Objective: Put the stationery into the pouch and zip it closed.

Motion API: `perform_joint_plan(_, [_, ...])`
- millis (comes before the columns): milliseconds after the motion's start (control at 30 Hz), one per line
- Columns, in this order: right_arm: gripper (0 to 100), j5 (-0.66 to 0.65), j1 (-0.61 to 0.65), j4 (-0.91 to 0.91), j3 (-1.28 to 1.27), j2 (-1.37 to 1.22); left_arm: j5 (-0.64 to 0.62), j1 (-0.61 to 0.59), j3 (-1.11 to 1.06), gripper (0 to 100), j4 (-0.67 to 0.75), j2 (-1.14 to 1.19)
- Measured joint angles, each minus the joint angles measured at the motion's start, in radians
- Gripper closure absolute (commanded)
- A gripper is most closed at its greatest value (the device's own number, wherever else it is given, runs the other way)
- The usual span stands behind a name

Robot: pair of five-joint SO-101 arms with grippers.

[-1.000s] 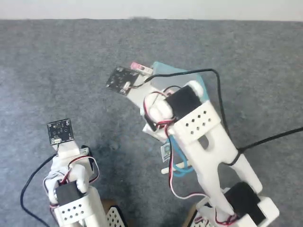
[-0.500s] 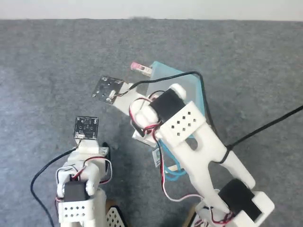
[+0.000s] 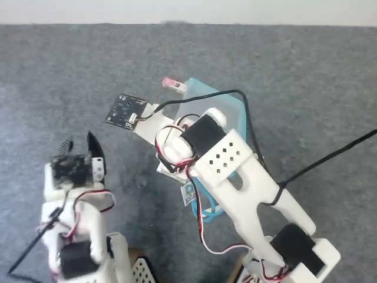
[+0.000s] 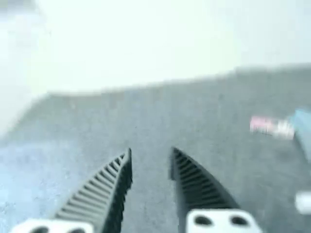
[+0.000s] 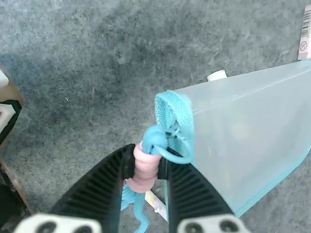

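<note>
**Right gripper** point(image 5: 146, 162): the two ribbed black fingers are clenched on the pink zipper pull point(image 5: 146, 171). The pull is tied by a blue cord point(image 5: 167, 150) to the fabric tab point(image 5: 171, 110) at one end of the pouch point(image 5: 243, 136).

**Pouch:** translucent pale blue, it hangs with its tab end held up off the grey carpet point(image 3: 306, 71) beneath the right arm, near the middle of the high view.

**Left gripper** point(image 4: 151, 153): the fingers are spread with nothing between them. The gripper is well apart from the pouch and points across the carpet.

**Loose items:** a small pink-and-white item point(image 3: 175, 85), possibly an eraser, lies on the carpet just beside the pouch's far corner, outside it. A white rounded end point(image 5: 217, 75) shows at the pouch's edge. Whether it is inside or beside the pouch cannot be told.

**Progress (judgement):**
- The zipping step appears to be in hand, since the pull is grasped.
- The pull sits at the tab end of the zipper, but the views do not settle whether that is the open or the closed end.
- The pouch's contents cannot be made out through its wall.
- With one likely piece of stationery lying outside, loading looks incomplete. That piece would need to go in before the zip is run shut.
</note>
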State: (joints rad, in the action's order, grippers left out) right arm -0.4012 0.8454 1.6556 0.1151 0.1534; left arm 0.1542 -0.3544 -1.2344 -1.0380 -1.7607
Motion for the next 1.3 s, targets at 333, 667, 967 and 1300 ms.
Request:
perform_joint_plan(333, [99.1,0.074,0.000,-0.069,-0.043,0.055,0.000,0.130,0.400,73,-0.183,0.572])
perform_joint_plan(667, [99.2,0.123,-0.006,-0.408,-0.554,0.494,-0.057,0.187,0.419,65,-0.259,0.457])
perform_joint_plan(967, [99.2,0.123,-0.008,-0.417,-0.586,0.580,-0.046,0.370,0.338,65,-0.252,0.466])
perform_joint_plan(1300, [99.2,0.123,-0.008,-0.417,-0.586,0.582,-0.046,0.384,0.267,65,-0.201,0.477])
